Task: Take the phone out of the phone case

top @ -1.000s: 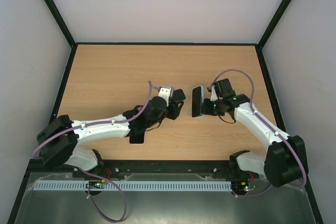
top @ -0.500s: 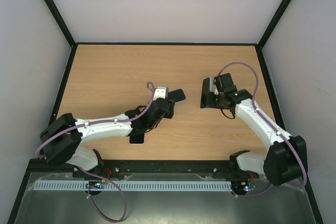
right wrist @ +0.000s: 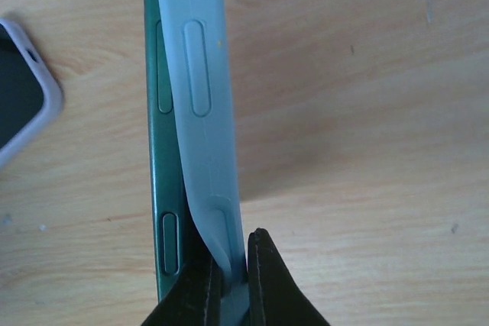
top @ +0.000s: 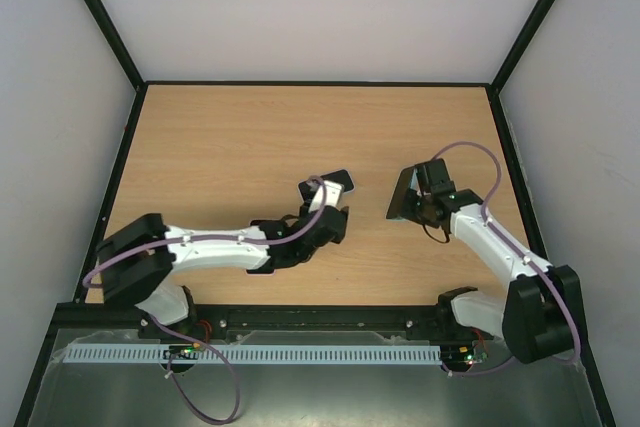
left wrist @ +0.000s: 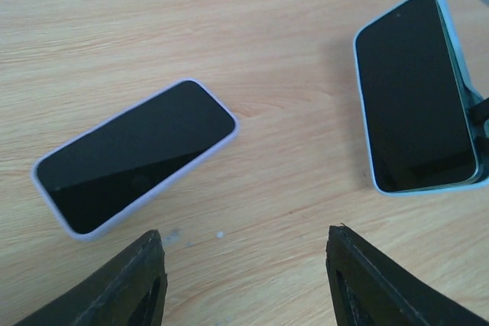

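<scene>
Since half a second ago the left gripper has come down lower. Its fingers are spread wide and hold nothing. Just past it on the far side a lilac-cased phone lies flat on the wooden table, its dark screen up.

Right of that and apart from it is the phone, green along its edge, in a pale blue phone case. It is tilted up on a long side, lower and nearer than before; contact with the table can't be told.

The right gripper is pinched tight on the case lip at the near end. There the lip is peeled off the phone's side; farther along the two sit flush.
</scene>
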`<state>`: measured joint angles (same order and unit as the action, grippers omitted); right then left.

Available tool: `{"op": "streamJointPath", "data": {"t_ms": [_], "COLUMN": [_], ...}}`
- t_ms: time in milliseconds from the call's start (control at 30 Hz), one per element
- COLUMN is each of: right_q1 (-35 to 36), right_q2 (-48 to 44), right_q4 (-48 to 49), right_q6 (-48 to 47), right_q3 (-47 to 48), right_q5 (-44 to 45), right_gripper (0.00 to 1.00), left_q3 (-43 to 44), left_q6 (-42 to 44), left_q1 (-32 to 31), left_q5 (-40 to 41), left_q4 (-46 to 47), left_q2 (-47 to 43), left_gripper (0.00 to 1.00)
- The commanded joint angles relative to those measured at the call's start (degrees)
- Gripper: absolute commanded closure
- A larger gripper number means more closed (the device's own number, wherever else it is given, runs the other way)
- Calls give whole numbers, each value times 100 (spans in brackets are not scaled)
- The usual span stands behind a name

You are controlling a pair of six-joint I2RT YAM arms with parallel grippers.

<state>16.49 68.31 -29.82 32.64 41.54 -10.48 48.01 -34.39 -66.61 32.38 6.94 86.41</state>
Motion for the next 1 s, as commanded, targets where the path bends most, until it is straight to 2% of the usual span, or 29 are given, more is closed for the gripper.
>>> {"op": "streamJointPath", "data": {"t_ms": [0, 267, 367, 433, 733, 867, 967], "right_q1": [-13, -18, -23, -22, -21, -22, -23], "right_q2": [-498, -718, -668, -628, -214, -222, -190], "right_q4": [425, 734, 749, 752, 842, 951, 997], "right_q6": [423, 734, 709, 708, 649, 681, 652], "right_q3": [-356, -721, -739, -770, -776, -859, -877], "right_q5": [-14, -383, -538, -683, -858, -1044, -1148], "right_gripper": [98, 98, 98, 98, 98, 98, 98], "left_q3": [525, 1116, 989, 831, 1032, 1174, 1193], "left_q6": [603, 1474, 1976, 2322, 3274, 3576, 3780], "left_q1": [-293, -621, -693, -713, -713, -704, -683], "left_q5": [98, -248, -73, -18, -292, -157, -116], "left_q4": [136, 1343, 2001, 2564, 2527, 2351, 2325], "left_q2": [645, 1731, 1981, 2101, 2449, 2600, 2693], "left_gripper": [42, 46, 51, 51, 52, 57, 57]}}
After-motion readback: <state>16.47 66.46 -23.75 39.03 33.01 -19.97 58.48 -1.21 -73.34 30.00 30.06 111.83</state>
